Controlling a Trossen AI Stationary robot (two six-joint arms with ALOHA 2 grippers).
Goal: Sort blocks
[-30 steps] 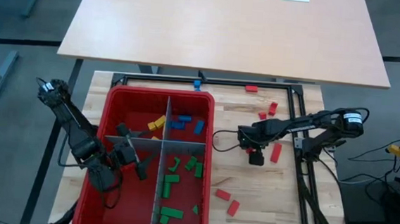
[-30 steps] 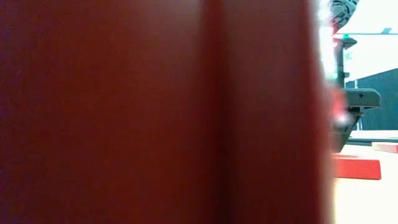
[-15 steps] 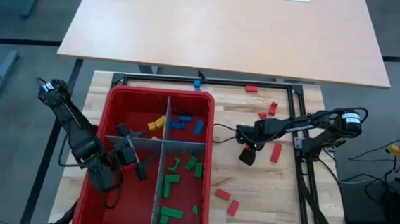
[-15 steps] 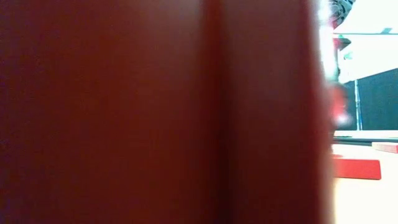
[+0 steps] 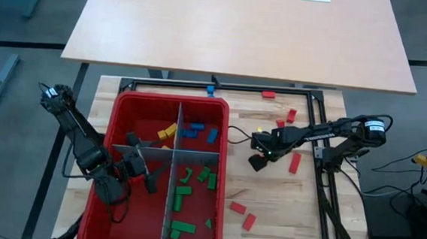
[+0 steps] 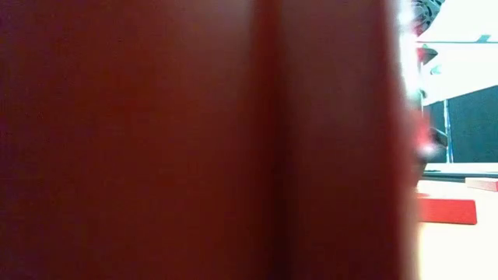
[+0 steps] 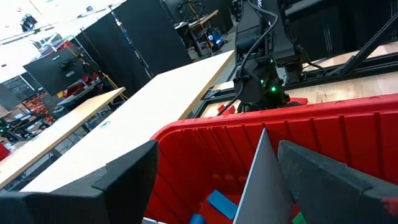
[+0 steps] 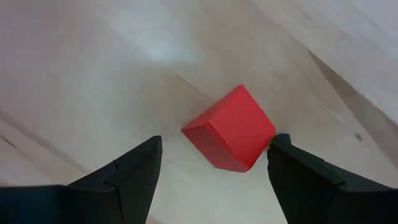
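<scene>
The right end effector (image 5: 256, 162) hangs over the bare wooden bench (image 5: 283, 207), just right of the big red plastic bin (image 5: 217, 210). Its two dark fingers (image 8: 118, 180) stand apart, and in the right wrist view a small red rectangular block (image 8: 230, 129) shows between them, tilted on a corner; its right edge meets one finger while a gap separates it from the other. The block is not lifted but lying on the wood.

More red blocks lie scattered on the bench to the right of the bin: a long red block (image 5: 294, 163) just beside the right arm, two small ones (image 5: 291, 115) farther back, and a pair (image 5: 242, 214) nearer the front edge.

Inside the bin, flat grey slotted dividers (image 5: 169, 199) split it into compartments. Blue blocks (image 5: 197, 131) lie in the back right compartment, green blocks (image 5: 185, 191) in the front right one, and yellow blocks (image 5: 167, 132) in the back left one.

The left end effector (image 5: 137, 158) waits above the bin's left half near the dividers' crossing, its fingers spread wide in the left wrist view.
</scene>
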